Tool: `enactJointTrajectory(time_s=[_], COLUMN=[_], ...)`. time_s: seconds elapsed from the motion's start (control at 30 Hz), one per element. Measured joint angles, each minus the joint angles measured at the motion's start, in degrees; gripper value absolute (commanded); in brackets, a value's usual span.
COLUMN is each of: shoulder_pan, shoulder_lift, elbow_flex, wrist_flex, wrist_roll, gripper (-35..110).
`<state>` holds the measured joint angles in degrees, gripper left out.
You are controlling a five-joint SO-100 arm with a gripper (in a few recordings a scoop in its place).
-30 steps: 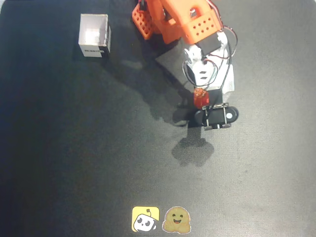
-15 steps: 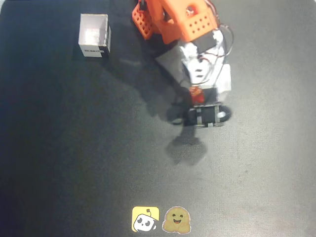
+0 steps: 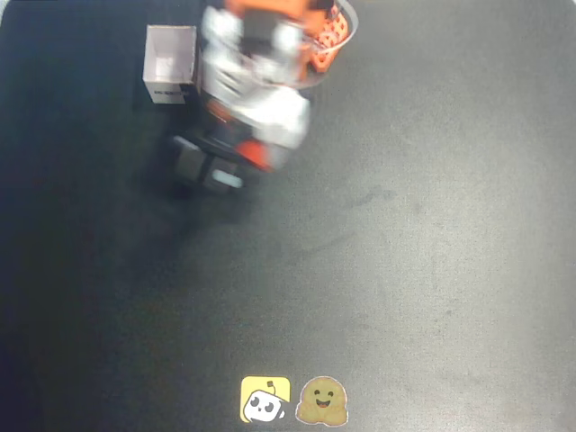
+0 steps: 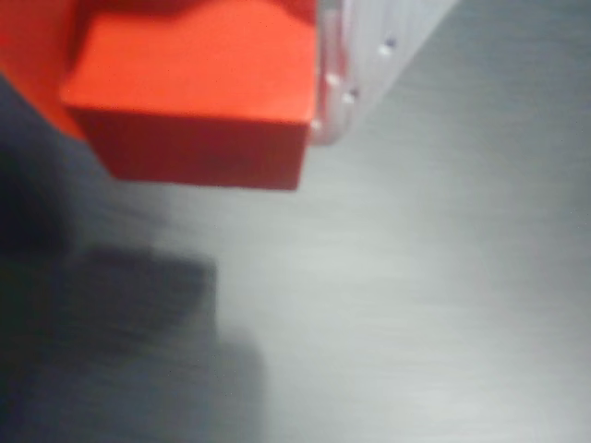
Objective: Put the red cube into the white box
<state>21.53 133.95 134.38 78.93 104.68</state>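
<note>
gripping the cube point(image 4: 199, 88), the gripper point(image 4: 309, 83) has its fingers narrowed on the block: in the wrist view the cube sits pressed against a pale finger point(image 4: 369, 55) on its right, with its top and front faces showing and the mat point(image 4: 434, 305) blurred well below it. its shadow lies dark on the mat under and left of the fingers. in the overhead view the arm point(image 3: 256, 90) is smeared by blur, the gripper point(image 3: 225, 166) near the top left of the mat point(image 3: 405, 270), a red patch of the cube point(image 3: 256, 155) at its right side. the box point(image 3: 169, 63) stands open-topped just up and left of the fingers, its dark label facing down the picture, apart from the cube. two stickers point(image 3: 292, 400) lie far below the fingers at the mat's bottom edge.
</note>
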Motion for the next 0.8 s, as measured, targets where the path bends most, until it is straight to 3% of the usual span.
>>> enactJointTrajectory(time_s=[0.17, 0.4, 0.6, 0.8], shoulder_pan=[22.5, 47.9, 54.49, 54.93], shoulder_lift=[0.0, -7.56, -11.87, -11.87], elbow_flex=[-2.9, -8.17, -10.72, -10.72], wrist_flex=[7.03, 8.7, 10.11, 12.3], wrist_roll=[-7.03, -19.6, -21.27, -21.27], gripper=[0, 0, 1, 16])
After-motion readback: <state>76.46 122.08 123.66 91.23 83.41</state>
